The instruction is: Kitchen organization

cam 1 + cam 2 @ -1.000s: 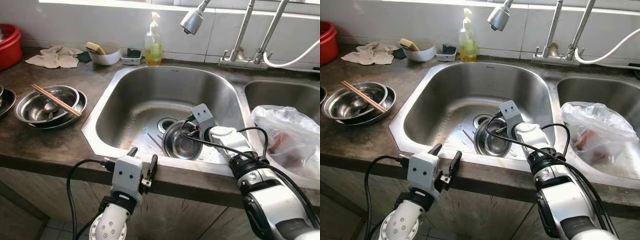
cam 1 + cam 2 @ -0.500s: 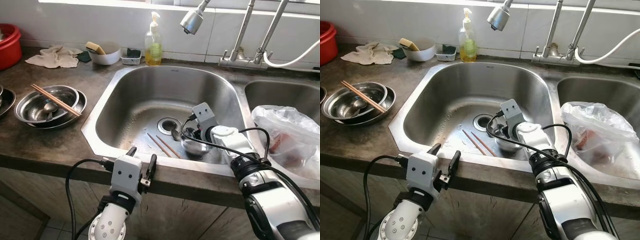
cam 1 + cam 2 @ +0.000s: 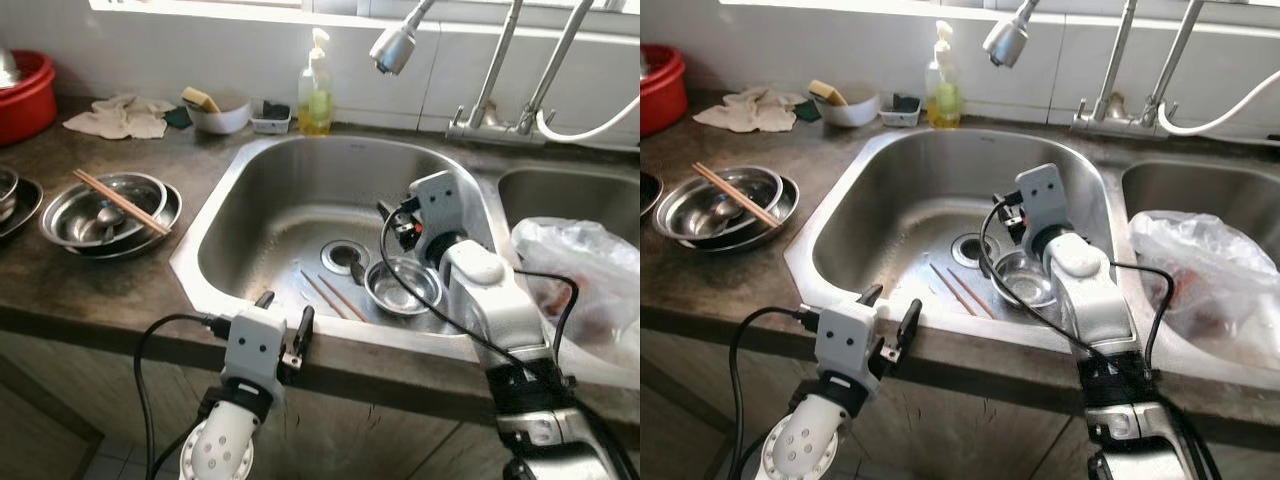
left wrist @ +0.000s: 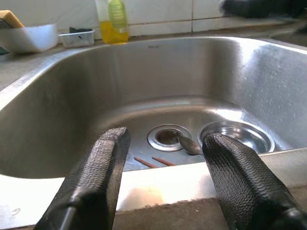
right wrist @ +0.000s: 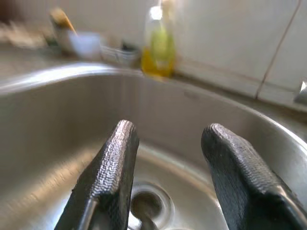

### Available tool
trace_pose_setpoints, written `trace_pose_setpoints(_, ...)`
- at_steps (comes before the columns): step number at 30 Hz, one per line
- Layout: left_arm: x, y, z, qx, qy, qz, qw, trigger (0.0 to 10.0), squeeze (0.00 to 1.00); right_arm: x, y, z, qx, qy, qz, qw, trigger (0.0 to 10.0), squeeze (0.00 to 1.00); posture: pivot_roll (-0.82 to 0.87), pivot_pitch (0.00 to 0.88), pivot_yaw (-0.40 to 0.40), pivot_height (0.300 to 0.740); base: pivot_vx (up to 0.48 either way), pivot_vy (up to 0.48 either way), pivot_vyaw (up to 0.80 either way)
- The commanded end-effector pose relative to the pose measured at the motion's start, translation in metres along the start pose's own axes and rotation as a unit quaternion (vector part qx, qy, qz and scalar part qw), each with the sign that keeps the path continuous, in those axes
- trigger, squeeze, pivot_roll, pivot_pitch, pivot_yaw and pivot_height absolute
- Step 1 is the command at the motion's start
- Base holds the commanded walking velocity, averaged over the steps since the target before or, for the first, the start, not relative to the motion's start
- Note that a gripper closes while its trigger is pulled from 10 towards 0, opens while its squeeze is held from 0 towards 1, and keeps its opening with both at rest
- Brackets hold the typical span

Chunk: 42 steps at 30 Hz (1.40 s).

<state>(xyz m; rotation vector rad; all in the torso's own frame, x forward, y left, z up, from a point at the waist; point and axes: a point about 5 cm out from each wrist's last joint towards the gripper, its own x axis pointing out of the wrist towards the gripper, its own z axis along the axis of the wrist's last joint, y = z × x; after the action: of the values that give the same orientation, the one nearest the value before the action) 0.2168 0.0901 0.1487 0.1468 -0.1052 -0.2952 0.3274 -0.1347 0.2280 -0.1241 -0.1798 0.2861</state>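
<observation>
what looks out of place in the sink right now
A pair of chopsticks lies loose on the sink floor beside the steel bowl, and a spoon rests across the drain, apart from the stacked dishes on the counter.

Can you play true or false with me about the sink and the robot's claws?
1. The small steel bowl sits on the sink bottom beside the drain. True.
2. The right claw is squeezing the bowl. False: it is open, holding nothing, raised above the sink bottom.
3. A pair of chopsticks lies in the sink. True.
4. The soap bottle stands inside the sink. False: it stands on the counter behind the sink, by the wall.
5. The left claw is open at the sink's front edge. True.
</observation>
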Motion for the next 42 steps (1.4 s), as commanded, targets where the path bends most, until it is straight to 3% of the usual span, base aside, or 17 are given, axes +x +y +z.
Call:
trace_pose_setpoints(1,0.0,0.001,-0.003,0.003,0.003,0.004,1.0,10.0,0.0,-0.012,-0.005,0.013,0.005,-0.034,-0.025,0.999,10.0,0.0,0.15,0.093,-0.031,0.74,0.0,0.0,0.0)
trace_pose_setpoints(8,0.001,0.001,-0.003,0.006,-0.002,-0.001,1.0,10.0,0.0,-0.054,0.006,-0.002,0.027,-0.045,-0.07,0.996,10.0,0.0,0.14,0.082,-0.024,0.74,0.0,0.0,0.0)
trace_pose_setpoints(16,0.001,0.001,-0.003,0.007,-0.002,-0.001,1.0,10.0,0.0,-0.056,0.007,-0.002,0.029,-0.046,-0.07,0.996,10.0,0.0,0.14,0.081,-0.02,0.74,0.0,0.0,0.0)
trace_pose_setpoints(18,-0.001,0.0,-0.001,0.002,-0.008,-0.006,1.0,10.0,0.0,-0.076,0.013,-0.016,0.028,-0.035,-0.073,0.996,10.0,0.0,0.14,0.071,-0.018,0.74,0.0,0.0,0.0)
trace_pose_setpoints(20,-0.002,0.0,-0.001,0.0,-0.009,-0.007,1.0,10.0,0.0,-0.086,0.018,-0.022,0.038,-0.029,-0.072,0.996,10.0,0.0,0.14,0.064,-0.019,0.74,0.0,0.0,0.0)
trace_pose_setpoints(27,-0.003,-0.004,-0.005,0.001,-0.003,-0.012,1.0,10.0,0.0,-0.092,0.034,-0.024,0.049,-0.023,-0.067,0.996,10.0,0.0,0.13,0.044,-0.019,0.74,-0.035,0.0,0.0)
trace_pose_setpoints(42,-0.003,-0.005,-0.006,0.007,-0.007,-0.017,1.0,10.0,0.0,-0.09,0.037,-0.027,0.04,-0.023,-0.064,0.997,10.0,0.0,0.14,0.033,-0.025,0.74,-0.285,0.0,0.0)
